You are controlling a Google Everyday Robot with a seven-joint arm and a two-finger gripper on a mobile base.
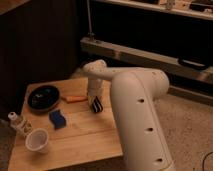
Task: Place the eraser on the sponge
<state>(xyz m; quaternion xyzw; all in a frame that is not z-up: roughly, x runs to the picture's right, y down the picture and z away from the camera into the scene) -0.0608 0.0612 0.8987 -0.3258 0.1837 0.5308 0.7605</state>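
Light wooden desk (85, 142) seen from above and to one side, with the robot's white arm (137, 115) rising in the right foreground and bending over the desk's right half. The gripper (95, 103) points down near the desk's right edge. Its fingers are drawn together on the small black rectangular eraser with white lengthwise stripes (97, 107), which shows just below the wrist, tilted, at or close to the desk surface; whether it touches the wood cannot be told.

The small dark blue wavy-sided sponge (58, 119) lies flat to the left of the eraser, well apart from it, with bare wood between the two. A thin orange marker-like stick (76, 98) lies just left of the gripper, between it and the black round dish (43, 96) at the desk's far left. A white cup (37, 141) stands near the front left corner, in front of the sponge. A small pale bottle-like object (17, 122) stands at the left edge beside the cup; its form is hard to make out.

The arm's thick lower link covers the desk's right front corner and part of the right edge. The fingers themselves merge with the dark eraser, so their outline is unclear. Behind the desk stand a dark wall panel (40, 45) and a long metal rail (150, 56). A speckled floor (192, 130) lies to the right. The arm's base is cut off at the bottom of the view.
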